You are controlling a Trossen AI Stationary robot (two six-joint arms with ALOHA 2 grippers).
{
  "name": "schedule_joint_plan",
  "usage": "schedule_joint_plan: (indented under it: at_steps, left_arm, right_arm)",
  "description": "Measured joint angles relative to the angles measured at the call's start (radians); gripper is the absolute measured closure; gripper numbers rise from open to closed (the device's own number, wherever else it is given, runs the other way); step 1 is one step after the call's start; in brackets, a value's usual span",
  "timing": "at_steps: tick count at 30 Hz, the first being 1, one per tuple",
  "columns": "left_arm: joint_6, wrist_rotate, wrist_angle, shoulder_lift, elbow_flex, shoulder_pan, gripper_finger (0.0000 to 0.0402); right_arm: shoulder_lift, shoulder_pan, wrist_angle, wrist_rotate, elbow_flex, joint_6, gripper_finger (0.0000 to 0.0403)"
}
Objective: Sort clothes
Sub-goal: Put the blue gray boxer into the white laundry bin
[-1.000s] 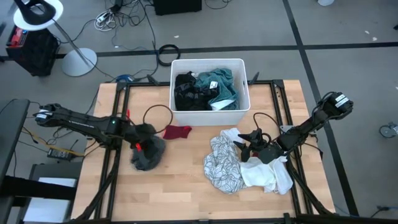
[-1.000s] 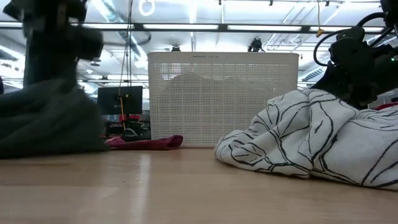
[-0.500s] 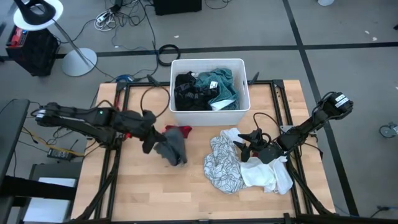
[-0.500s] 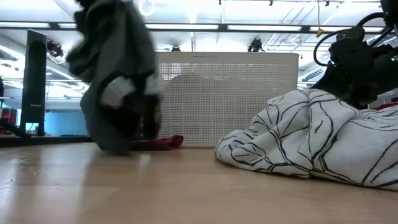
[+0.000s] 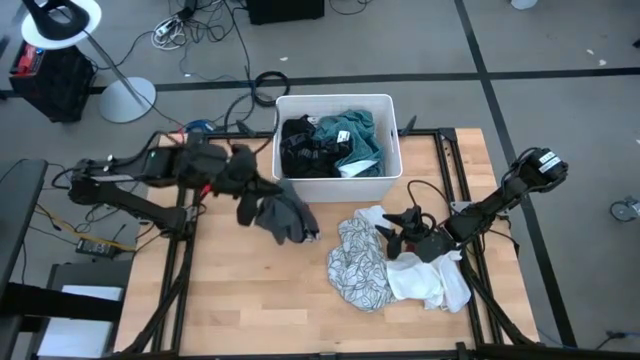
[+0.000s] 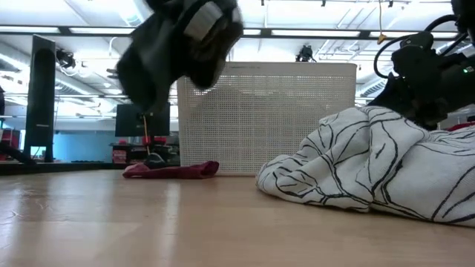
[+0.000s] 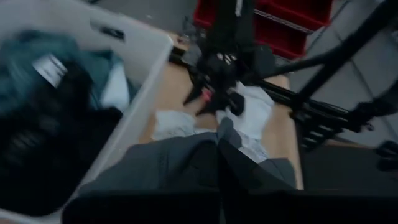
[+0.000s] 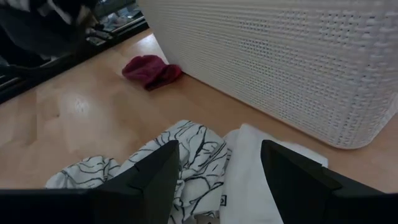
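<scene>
My left gripper (image 5: 244,197) is shut on a dark grey garment (image 5: 286,218) and holds it in the air near the left front corner of the white bin (image 5: 337,97). The garment also shows in the low view (image 6: 178,52). The bin holds black (image 5: 300,148) and teal (image 5: 352,135) clothes. A small red piece (image 6: 171,170) lies on the table in front of the bin. My right gripper (image 5: 396,238) is open just above a white black-patterned piece (image 5: 358,265) and a white piece (image 5: 432,285), which lie on the table at the right. My left gripper holds the grey garment by a bunched upper part (image 5: 258,205), coming at it from the table's left. The cloth (image 7: 186,165) drapes over the fingers in the wrist view and hides them. The garment hangs slack, clear of the table.
The bin's perforated near wall (image 6: 267,119) stands behind the red piece. Bare wood (image 5: 260,300) lies at the table's near left. Cables and a lamp base (image 5: 128,98) lie on the floor beyond the table's far left.
My left gripper has risen and gone toward the table's far edge and right, toward the bin, with the grey garment. The garment, which was bunched on the table at the left, is now lifted clear and swings beside the bin.
</scene>
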Motion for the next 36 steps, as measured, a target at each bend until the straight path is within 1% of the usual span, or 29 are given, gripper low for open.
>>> schedule_joint_plan:
  at_steps: [3,10,13,18,21,25,31,36]
  left_arm:
    - [0.075,0.004,-0.027,0.082,0.137,0.048,0.0401]
    - [0.22,0.079,-0.029,0.265,0.428,0.18,0.0401]
    - [0.254,0.115,-0.03,0.34,0.528,0.246,0.0401]
    - [0.279,0.22,-0.025,0.445,0.656,0.361,0.0401]
    - [0.281,0.235,-0.026,0.493,0.697,0.416,0.0401]
    - [0.301,0.259,-0.042,0.538,0.702,0.476,0.0401]
    - [0.352,0.261,-0.193,0.61,0.702,0.53,0.0401]
    - [0.386,0.23,-0.304,0.683,0.702,0.54,0.0401]
  right_arm:
    - [0.0,-0.012,0.001,0.0,0.0,-0.004,0.0174]
    - [0.0,-0.037,0.047,-0.008,0.0,-0.074,0.0174]
    - [0.0,-0.043,0.052,-0.016,0.0,-0.09,0.0174]
    - [0.0,-0.05,0.052,-0.031,0.0,-0.099,0.0174]
    - [0.0,-0.05,0.052,-0.034,0.0,-0.099,0.0174]
    - [0.0,-0.05,0.051,-0.035,0.0,-0.108,0.0174]
    - [0.0,-0.059,0.051,-0.035,0.0,-0.118,0.0174]
    - [0.0,-0.069,0.051,-0.043,0.0,-0.125,0.0174]
